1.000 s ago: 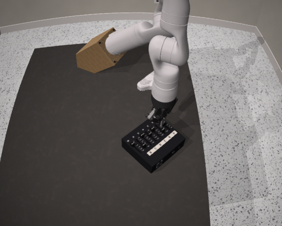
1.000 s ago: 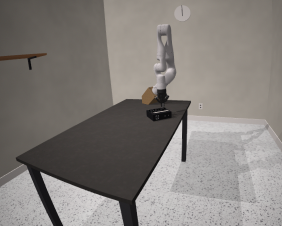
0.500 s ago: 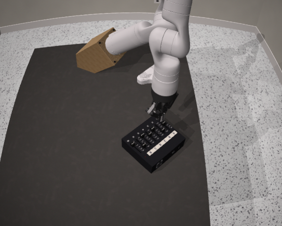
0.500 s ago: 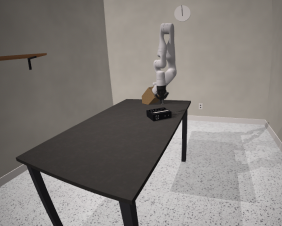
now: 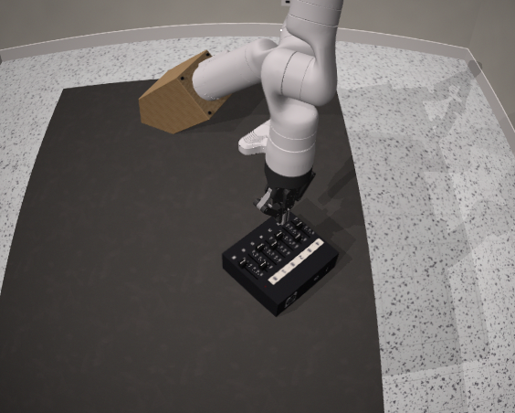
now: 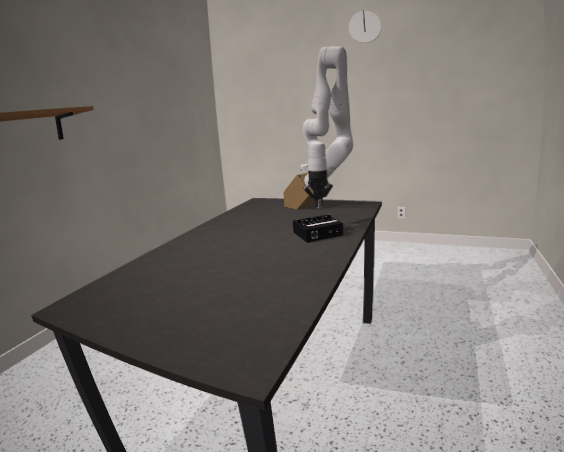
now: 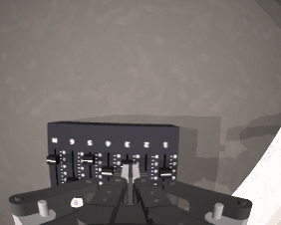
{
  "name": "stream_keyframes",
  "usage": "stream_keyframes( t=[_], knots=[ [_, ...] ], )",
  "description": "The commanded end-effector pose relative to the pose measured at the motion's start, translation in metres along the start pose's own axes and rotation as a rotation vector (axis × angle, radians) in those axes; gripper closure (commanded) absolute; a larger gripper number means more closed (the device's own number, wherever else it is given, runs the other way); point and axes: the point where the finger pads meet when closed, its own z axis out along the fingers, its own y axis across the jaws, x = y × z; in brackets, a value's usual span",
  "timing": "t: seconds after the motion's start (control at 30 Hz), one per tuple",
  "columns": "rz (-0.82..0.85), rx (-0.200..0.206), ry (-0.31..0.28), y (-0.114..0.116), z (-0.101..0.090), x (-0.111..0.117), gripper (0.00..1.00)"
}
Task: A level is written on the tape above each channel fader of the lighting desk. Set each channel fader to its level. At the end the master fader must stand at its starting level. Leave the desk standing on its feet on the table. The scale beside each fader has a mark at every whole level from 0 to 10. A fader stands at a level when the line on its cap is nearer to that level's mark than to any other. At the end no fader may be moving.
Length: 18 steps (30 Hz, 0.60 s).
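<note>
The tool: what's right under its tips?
The desk with its row of faders. The shut tool hangs over the faders at the desk's far end, holding nothing. Its fingers hide one fader's cap.

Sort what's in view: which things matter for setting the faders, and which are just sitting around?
Job:
lighting desk
channel faders
tape strip with levels
gripper, shut, empty

Bystanders:
wooden block at the arm's base
wall clock
wall shelf

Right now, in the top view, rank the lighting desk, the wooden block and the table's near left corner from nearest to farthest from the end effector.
1. Desk: right under the shut end effector.
2. Wooden block: far side, upper left.
3. Near left corner of the table: bottom left, farthest.
</note>
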Motion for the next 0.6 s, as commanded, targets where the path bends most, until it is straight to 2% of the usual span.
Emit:
stream_keyframes(
  t=[0.0, 0.1, 0.57],
  knots=[
    [0.0, -0.011, -0.008, -0.009, 0.003, 0.001, 1.0],
    [0.0, -0.012, -0.005, -0.026, 0.005, 0.01, 1.0],
    [0.0, -0.012, -0.005, -0.027, 0.005, 0.01, 1.0]
  ],
)
